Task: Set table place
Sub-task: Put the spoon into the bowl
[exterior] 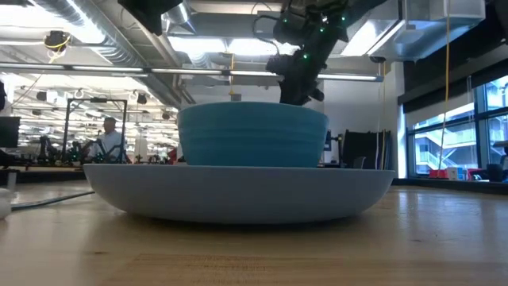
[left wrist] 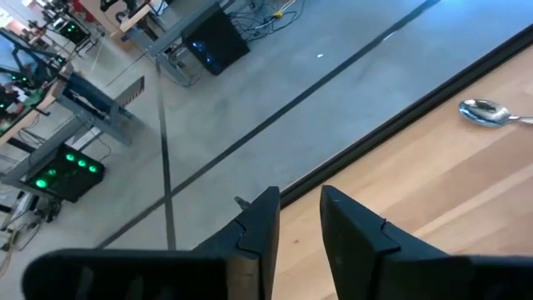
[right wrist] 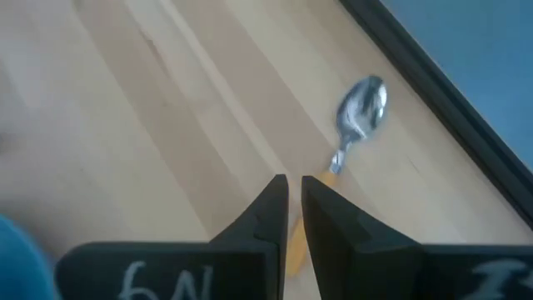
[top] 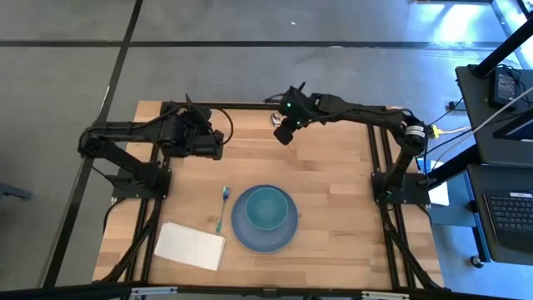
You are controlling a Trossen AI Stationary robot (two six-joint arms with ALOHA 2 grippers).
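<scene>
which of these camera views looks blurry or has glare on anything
Right wrist view: the spoon and the wood grain look smeared, with a bright highlight on the spoon's bowl. Low view: the near table is soft; ceiling lights behind the bowl and plate are bright. High view: evenly lit, with a glare patch on the floor at the top right corner.

We read only white marks on the right claw [right wrist: 293,193] body, resembling "9N", upside down; nothing else legible.

The right gripper [top: 284,133] is held raised at the desk's far edge, fingers [right wrist: 271,208] nearly closed; the left gripper [top: 218,143] is parked alongside, fingers [left wrist: 262,225] slightly parted.
</scene>
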